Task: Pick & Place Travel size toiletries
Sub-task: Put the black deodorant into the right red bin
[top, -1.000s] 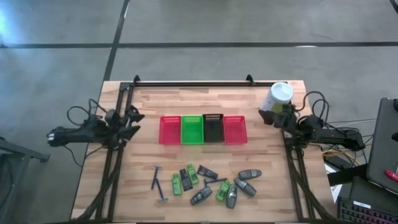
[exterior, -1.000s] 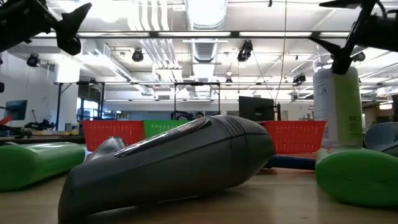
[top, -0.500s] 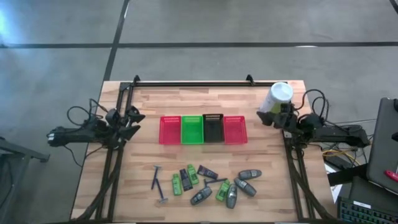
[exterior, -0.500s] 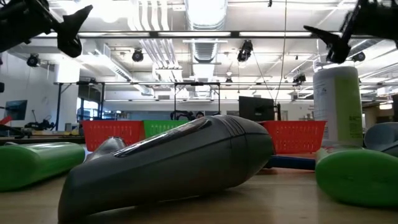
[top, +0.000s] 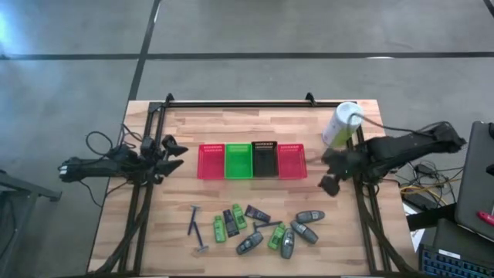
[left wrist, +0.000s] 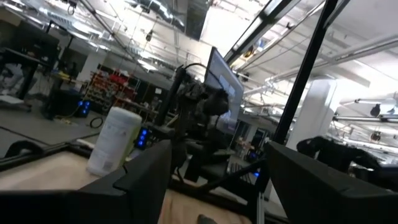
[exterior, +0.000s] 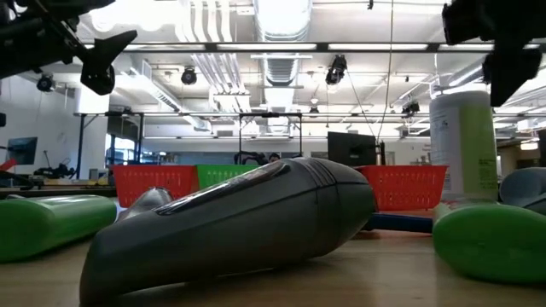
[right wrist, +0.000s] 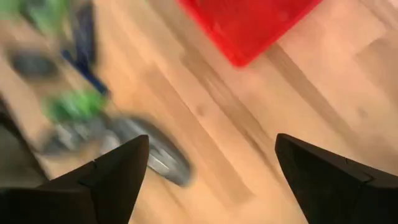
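Toiletries (top: 258, 228) loose on wood table (top: 340, 247), grey ovals, both grippers spread, empty.

This is a robotics lab or industrial workshop. The low view looks past the butcher-block table (top: 255, 123) into a large open hall with exposed white ceiling ducts (exterior: 286, 26), hanging cables and strip lights. At about 10 o'clock stand workbenches and a wall monitor (exterior: 19, 149). The high view shows bare grey concrete floor (top: 255, 38) crossed by dark lines.
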Motion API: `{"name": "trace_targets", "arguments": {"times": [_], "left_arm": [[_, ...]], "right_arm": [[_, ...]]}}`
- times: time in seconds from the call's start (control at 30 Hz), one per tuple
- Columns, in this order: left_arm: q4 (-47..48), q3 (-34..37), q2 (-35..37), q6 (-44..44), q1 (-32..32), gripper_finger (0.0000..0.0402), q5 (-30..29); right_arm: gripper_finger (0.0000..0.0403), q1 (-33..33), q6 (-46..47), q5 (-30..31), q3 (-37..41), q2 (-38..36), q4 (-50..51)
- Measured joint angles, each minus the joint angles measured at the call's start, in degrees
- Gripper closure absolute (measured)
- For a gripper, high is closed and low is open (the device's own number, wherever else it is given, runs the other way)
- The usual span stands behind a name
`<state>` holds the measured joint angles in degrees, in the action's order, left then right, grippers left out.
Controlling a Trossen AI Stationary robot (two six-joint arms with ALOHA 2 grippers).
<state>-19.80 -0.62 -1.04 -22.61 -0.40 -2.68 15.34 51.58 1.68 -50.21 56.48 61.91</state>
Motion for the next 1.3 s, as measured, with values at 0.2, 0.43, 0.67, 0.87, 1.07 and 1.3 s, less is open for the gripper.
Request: {"name": "trace_targets", "arguments": {"times": [0.2, 0.43, 0.67, 0.87, 1.07, 1.3], "left_arm": [[0.91, 0.0, -0.07, -0.12, 0.0, 0.0135, 0.0], [1.77, 0.0, -0.07, -1.63, 0.0, 0.0135, 0.15], [2.64, 0.0, -0.07, -2.97, -0.04, 0.0135, 0.23], [2.96, 0.0, -0.07, -2.99, -0.04, 0.0135, 0.26], [2.94, 0.0, -0.07, -3.06, -0.02, 0.0135, 0.28], [2.93, 0.0, -0.07, -4.04, -0.02, 0.0135, 0.28]], "right_arm": [[0.0051, 8.5, -17.77, -0.51, -2.1, 14.52, -0.01], [0.0071, 13.98, -24.17, -5.14, -2.17, 26.09, -7.08], [0.0084, 15.92, -22.95, -4.73, -2.53, 29.92, -17.1], [0.0072, 17.09, -20.25, -1.63, -2.19, 34.53, -18.14], [0.0055, 17.72, -19.39, -1.4, -2.03, 38.81, -19.8], [0.007, 17.68, -18.51, -1.16, -1.82, 40.65, -21.8]]}}
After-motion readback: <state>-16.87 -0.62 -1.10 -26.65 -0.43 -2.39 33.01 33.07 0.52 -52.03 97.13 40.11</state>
